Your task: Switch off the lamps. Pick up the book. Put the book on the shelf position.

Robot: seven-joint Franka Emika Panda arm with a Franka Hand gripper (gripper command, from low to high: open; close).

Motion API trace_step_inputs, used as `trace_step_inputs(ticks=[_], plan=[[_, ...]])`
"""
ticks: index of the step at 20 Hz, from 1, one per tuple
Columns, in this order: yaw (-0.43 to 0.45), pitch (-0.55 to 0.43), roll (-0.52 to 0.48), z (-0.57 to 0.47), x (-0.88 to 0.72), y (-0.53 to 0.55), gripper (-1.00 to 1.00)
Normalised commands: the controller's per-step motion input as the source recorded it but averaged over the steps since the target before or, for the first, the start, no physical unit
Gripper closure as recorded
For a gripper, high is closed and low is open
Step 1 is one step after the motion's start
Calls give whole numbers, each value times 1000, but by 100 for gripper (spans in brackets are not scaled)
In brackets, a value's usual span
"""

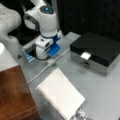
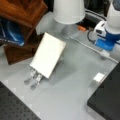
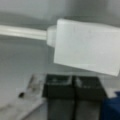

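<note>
The white book (image 1: 61, 96) (image 2: 48, 55) leans tilted on a small metal stand (image 2: 33, 77) in both front views. The dark brown shelf cabinet (image 1: 13, 95) (image 2: 22, 11) stands beside it. A white-shaded lamp (image 2: 68, 11) sits behind the book, its cable (image 1: 37, 73) running across the table to a white inline switch (image 1: 50, 61) (image 2: 103, 53) (image 3: 86, 47). My gripper (image 1: 48, 56) (image 2: 103, 49) (image 3: 73, 83) hangs right over that switch, far from the book. In the wrist view its dark fingers (image 3: 58, 87) are shut, with nothing between them.
A flat black box (image 1: 96, 50) (image 2: 107, 100) with a white tab (image 1: 85, 55) (image 2: 99, 77) lies at a front view's right. A blue item (image 2: 10, 33) sits inside the cabinet. A black perforated board (image 2: 12, 107) borders the grey table.
</note>
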Motion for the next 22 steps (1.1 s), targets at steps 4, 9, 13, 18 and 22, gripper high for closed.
trace_step_inputs(ticks=[4,9,13,18,22], plan=[[-11,-72,30,286,99,-238,100],[30,75,1,341,175,-154,100],[53,170,-55,403,219,-86,100],[40,222,-97,397,276,-21,-100],[44,248,-119,287,288,-34,-100]])
